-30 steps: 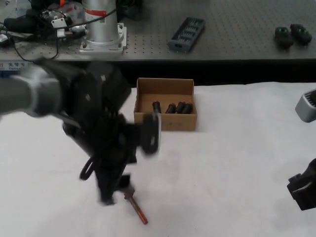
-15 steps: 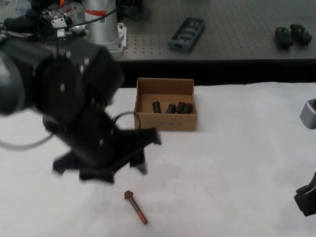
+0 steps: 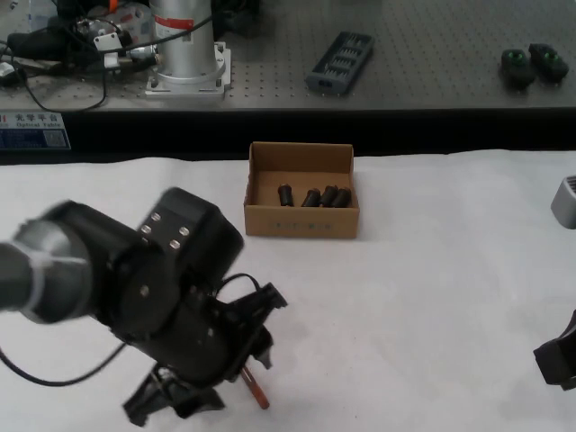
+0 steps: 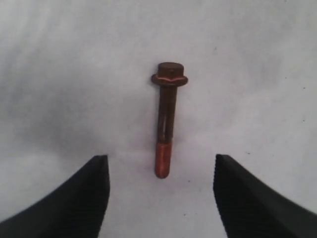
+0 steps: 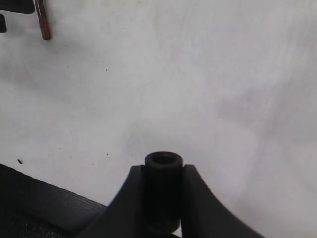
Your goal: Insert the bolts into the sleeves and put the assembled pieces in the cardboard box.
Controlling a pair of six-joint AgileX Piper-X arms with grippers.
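The left tool (image 4: 159, 191), jaws apart, hangs over the bolt (image 4: 167, 119) on the white-clothed table (image 3: 432, 270), at 7 o'clock from the cardboard box (image 3: 301, 157), which holds black pieces (image 3: 315, 196). The right tool (image 5: 162, 174) is clamped on a sleeve (image 5: 163, 161). Beyond the box at 12 o'clock, a perforated bench (image 3: 432, 54) carries a black rack (image 3: 340, 58).

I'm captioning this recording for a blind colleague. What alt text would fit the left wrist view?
A copper-brown flanged bolt lies flat on the white bench cover, centred ahead of the left gripper. The gripper's two black fingers stand open, one on each side of the bolt's orange-red tip, not touching it.
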